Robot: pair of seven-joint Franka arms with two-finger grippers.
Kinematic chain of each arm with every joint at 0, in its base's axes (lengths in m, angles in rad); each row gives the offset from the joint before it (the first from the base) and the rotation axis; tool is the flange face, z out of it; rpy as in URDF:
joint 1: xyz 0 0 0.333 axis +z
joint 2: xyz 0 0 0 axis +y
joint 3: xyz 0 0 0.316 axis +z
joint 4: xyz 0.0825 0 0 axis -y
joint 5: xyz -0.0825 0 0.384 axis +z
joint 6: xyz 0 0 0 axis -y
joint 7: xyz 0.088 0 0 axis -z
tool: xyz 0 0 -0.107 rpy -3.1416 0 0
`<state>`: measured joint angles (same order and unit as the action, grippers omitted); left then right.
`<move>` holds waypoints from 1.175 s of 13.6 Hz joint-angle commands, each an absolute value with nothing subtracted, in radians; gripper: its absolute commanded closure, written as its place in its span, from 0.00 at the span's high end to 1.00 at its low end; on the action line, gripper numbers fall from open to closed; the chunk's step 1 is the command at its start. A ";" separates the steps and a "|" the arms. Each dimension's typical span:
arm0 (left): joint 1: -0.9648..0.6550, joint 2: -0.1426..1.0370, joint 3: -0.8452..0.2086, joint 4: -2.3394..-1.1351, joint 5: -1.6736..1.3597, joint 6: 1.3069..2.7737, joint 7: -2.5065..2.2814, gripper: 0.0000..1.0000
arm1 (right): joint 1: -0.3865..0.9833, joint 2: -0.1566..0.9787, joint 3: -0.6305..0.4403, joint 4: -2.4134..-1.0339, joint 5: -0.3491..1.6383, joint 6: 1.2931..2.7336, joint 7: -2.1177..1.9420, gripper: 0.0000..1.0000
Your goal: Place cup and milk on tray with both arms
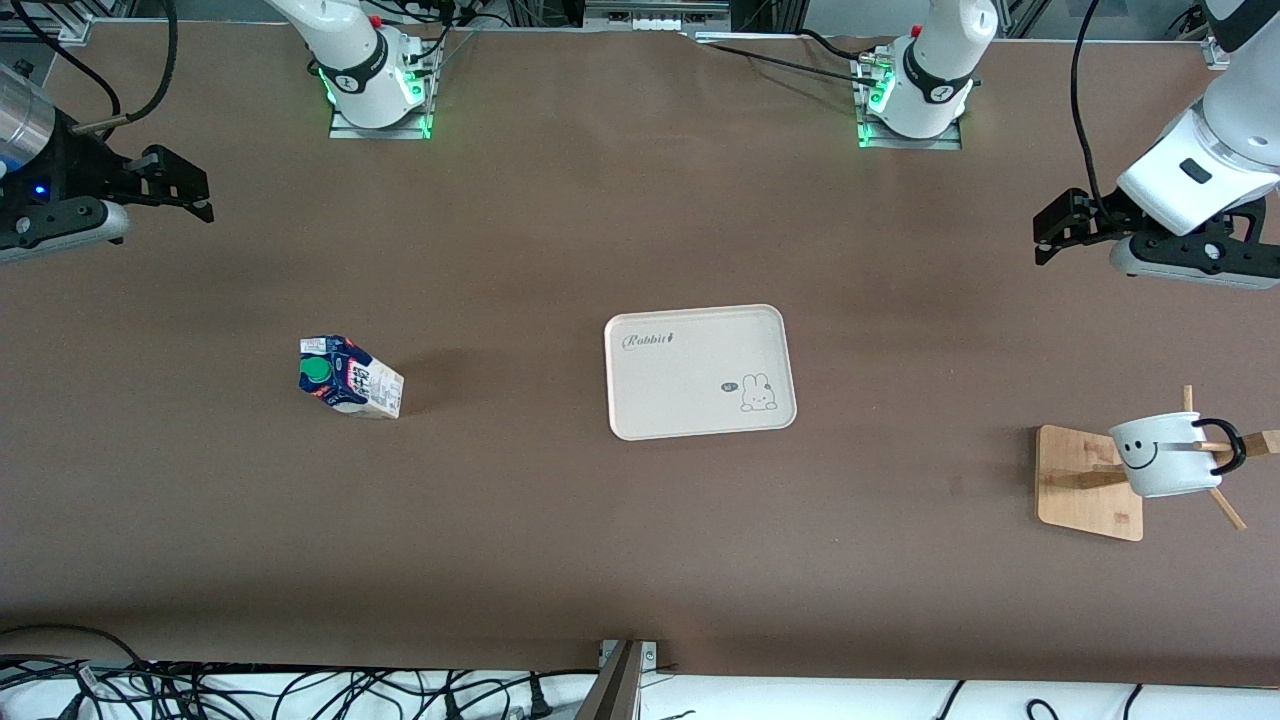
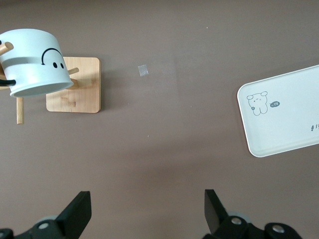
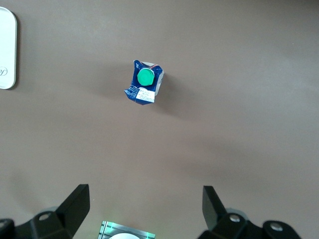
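Observation:
The cream tray point(image 1: 680, 395) lies flat at the table's middle, with nothing on it. The blue and white milk point(image 1: 348, 376) with its green cap stands toward the right arm's end. The white smiley cup point(image 1: 1165, 455) hangs by its black handle on a peg of a wooden stand toward the left arm's end. My left gripper point(image 1: 1062, 228) hovers open over bare table near that end; its wrist view holds the cup point(image 2: 35, 62) and the tray point(image 2: 284, 114). My right gripper point(image 1: 183, 183) hovers open over bare table; its wrist view shows the milk point(image 3: 144, 82).
The stand's square wooden base point(image 1: 1085, 485) sits under the cup, with pegs sticking out past it. A small pale scrap point(image 2: 143, 70) lies on the brown table between stand and tray. Both arm bases point(image 1: 378, 95) stand along the table's edge. Cables hang off the edge nearest the front camera.

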<state>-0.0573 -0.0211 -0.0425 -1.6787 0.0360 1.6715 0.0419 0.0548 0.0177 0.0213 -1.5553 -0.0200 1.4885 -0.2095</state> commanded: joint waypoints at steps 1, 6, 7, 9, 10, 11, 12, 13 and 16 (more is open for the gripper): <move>-0.057 -0.003 -0.044 -1.638 0.058 1.647 0.044 1.00 | 0.052 0.011 0.020 -1.554 -0.011 1.486 -0.201 1.00; -0.057 -0.003 -0.044 -1.638 0.057 1.647 0.043 1.00 | 0.052 0.018 0.020 -1.537 -0.012 1.486 -0.202 1.00; -0.057 -0.003 -0.044 -1.638 0.057 1.647 0.044 1.00 | 0.054 0.017 0.020 -1.537 -0.012 1.486 -0.202 1.00; -0.057 -0.003 -0.044 -1.638 0.057 1.647 0.043 1.00 | 0.052 0.018 0.020 -1.537 -0.012 1.486 -0.201 1.00; -0.057 -0.002 -0.044 -1.638 0.058 1.647 0.041 1.00 | 0.048 0.018 0.020 -1.537 -0.012 1.486 -0.201 1.00; -0.057 -0.003 -0.044 -1.638 0.057 1.647 0.040 1.00 | 0.048 0.018 0.020 -1.537 -0.012 1.486 -0.201 1.00; -0.057 -0.003 -0.044 -1.638 0.057 1.647 0.038 1.00 | 0.046 0.018 0.018 -1.540 -0.014 1.485 -0.202 1.00; -0.057 -0.002 -0.041 -1.638 0.057 1.647 0.038 1.00 | 0.046 0.018 0.018 -1.537 -0.012 1.486 -0.202 1.00; -0.057 0.003 -0.041 -1.640 0.057 1.640 0.040 1.00 | 0.044 0.018 0.018 -1.537 -0.014 1.486 -0.206 1.00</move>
